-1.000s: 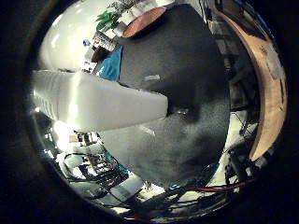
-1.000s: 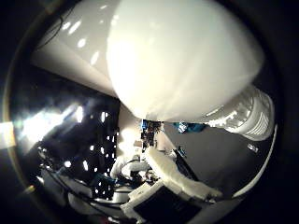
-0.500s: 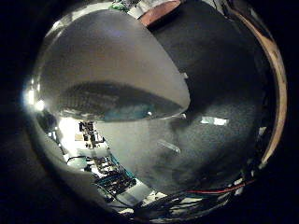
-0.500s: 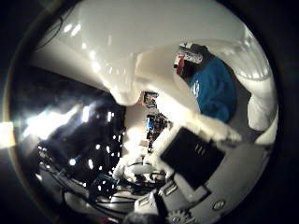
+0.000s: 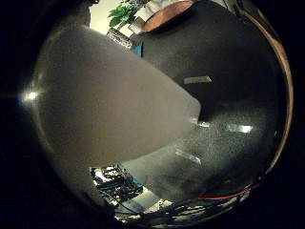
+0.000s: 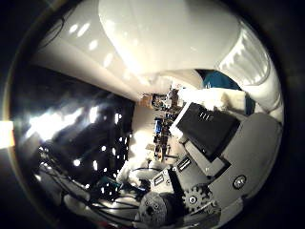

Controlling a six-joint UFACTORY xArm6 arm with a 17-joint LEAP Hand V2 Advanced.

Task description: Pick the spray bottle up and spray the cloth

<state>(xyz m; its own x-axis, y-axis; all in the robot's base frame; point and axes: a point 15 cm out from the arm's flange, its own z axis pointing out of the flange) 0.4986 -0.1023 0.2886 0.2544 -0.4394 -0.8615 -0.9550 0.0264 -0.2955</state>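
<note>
The white spray bottle [image 5: 105, 105] fills much of the little finger side palm view, so it is very close to the palm. In the thumb side palm view its white body [image 6: 162, 38] spans the picture, with a ribbed part beside it. My hand [image 6: 214, 153] shows there as white and black fingers curled in against the bottle. A bit of the teal cloth [image 6: 227, 81] shows between the bottle and the fingers, lying on the dark table.
The dark table top [image 5: 229, 95] stretches beyond the bottle. A green plant [image 5: 122, 13] and a round wooden table [image 5: 170, 11] stand past its far end. A wooden edge [image 5: 276, 86] runs along one side.
The bottle has come nearer the palm and now covers far more of the little finger side view. In the thumb side view the fingers have curled in closer to the bottle, hiding most of the cloth.
</note>
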